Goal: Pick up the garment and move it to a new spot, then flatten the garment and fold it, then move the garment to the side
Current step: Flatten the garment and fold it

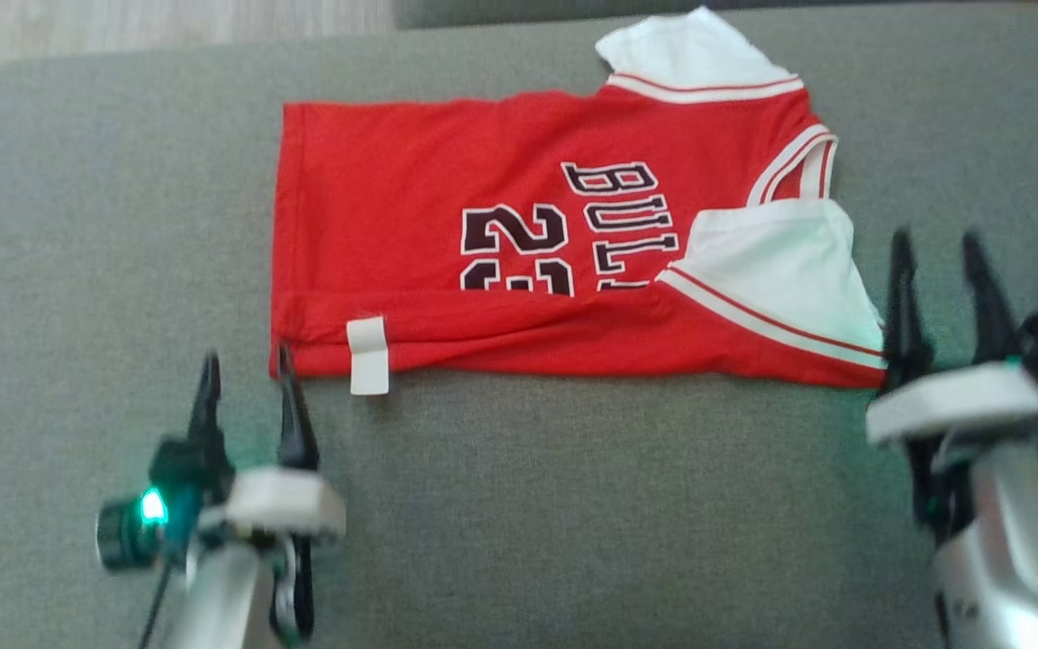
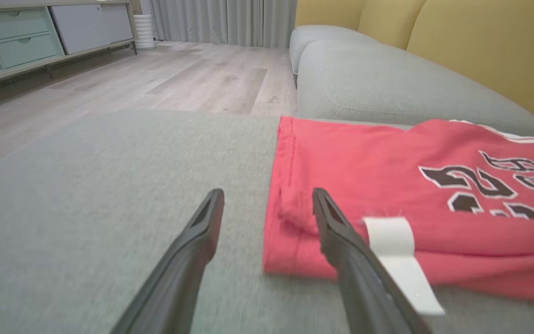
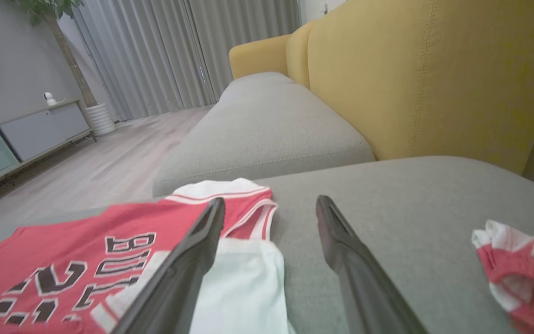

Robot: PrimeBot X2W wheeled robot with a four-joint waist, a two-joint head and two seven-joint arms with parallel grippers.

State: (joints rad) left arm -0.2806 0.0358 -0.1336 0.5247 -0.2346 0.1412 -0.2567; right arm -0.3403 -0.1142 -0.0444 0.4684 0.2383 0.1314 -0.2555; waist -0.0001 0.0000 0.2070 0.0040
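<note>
Red jersey [image 1: 447, 225] lies flat on the grey sofa cushion [image 1: 573, 505] in the head view, near edge folded over; left gripper [image 1: 247, 353] at its near-left corner, right gripper [image 1: 935, 239] off its near-right corner, both with jaws spread. Left wrist view: closing here might pinch only the top layer or the white label [image 2: 387, 234]. Right wrist view: a second red-and-white bundle [image 3: 522, 264] sits right, inviting a wrong grab.

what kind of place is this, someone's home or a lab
Most likely a home living room. There is a sofa with grey seats and a yellow backrest, a low cabinet with drawers against the wall, and floor-length curtains above a wood floor.
</note>
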